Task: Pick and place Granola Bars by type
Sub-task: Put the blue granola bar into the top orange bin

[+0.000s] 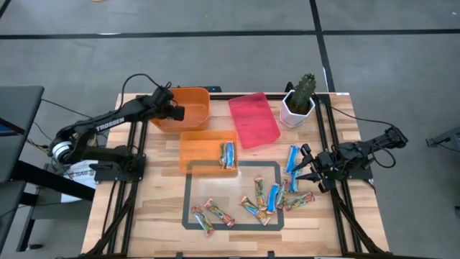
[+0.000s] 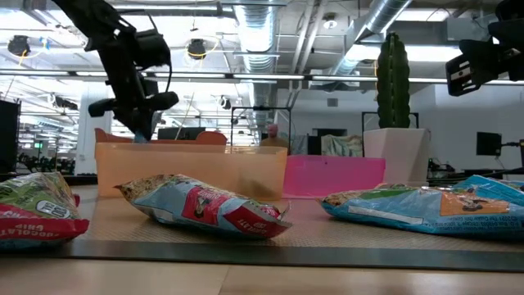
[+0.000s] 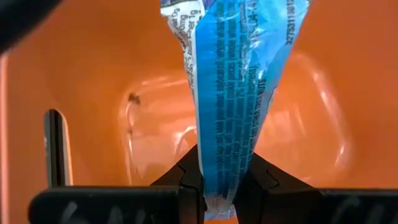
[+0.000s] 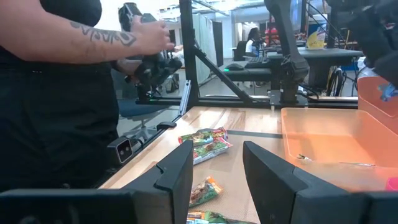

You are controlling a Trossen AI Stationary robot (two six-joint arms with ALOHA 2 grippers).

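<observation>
From above, the left hand (image 1: 175,111) hung over the deep orange bin (image 1: 188,108); the right hand (image 1: 305,167) waited beside loose bars (image 1: 272,197) on the desk (image 1: 144,208), well apart from that bin. Only the left wrist view showed its fingers (image 3: 186,186) clamped on a blue bar (image 3: 233,93) inside the bin. The right wrist view showed its fingers (image 4: 180,174) apart, empty, and a person (image 4: 56,93) beyond.

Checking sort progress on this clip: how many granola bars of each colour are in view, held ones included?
Blue bars: 5, one held by the left gripper
Multicoloured bars: 6
Total: 11; a possible second bar in the shallow orange bin is too unclear to count.
</observation>
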